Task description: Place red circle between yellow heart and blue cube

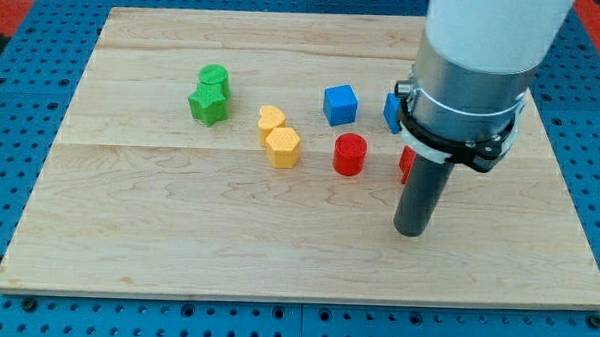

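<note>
On the pale wooden worktop (158,234), the red circle block (349,154) sits to the right of the yellow heart block (271,117) and in front of the blue cube (339,104). No gripper exists; the dark rod's tip (409,232) rests to the lower right, touching nothing.

A second blue block (392,110) and a second red block (405,164) are mostly hidden behind the arm (473,85); their shapes cannot be told. The arm is cut off at the view's top.

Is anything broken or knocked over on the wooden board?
Nothing looks broken or spilled. The red circle sits flat, to the right of the yellow heart and in front of the blue cube. My tip is below and right of it, not touching. The arm hides parts of two blocks.
</note>
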